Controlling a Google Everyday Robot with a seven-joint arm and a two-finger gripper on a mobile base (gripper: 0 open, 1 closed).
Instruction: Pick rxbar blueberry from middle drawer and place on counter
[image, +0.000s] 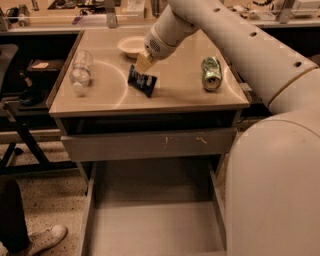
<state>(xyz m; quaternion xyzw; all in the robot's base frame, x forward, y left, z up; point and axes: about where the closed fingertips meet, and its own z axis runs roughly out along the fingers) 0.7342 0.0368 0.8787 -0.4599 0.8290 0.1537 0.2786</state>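
While the tool (143, 65), upper centre, lets go of the dark blue flat snack bar (142, 81) — tilted on the glossy beige table (175, 97) — abrupt release might topple it.

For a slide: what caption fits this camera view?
Hand releases the rxbar blueberry over the counter; middle drawer open below.

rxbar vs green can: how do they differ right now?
The rxbar blueberry is dark blue and flat; the green can is round. The bar stands tilted, its top end being released by the gripper mid-counter; the can lies free on its side. Both are over the counter.
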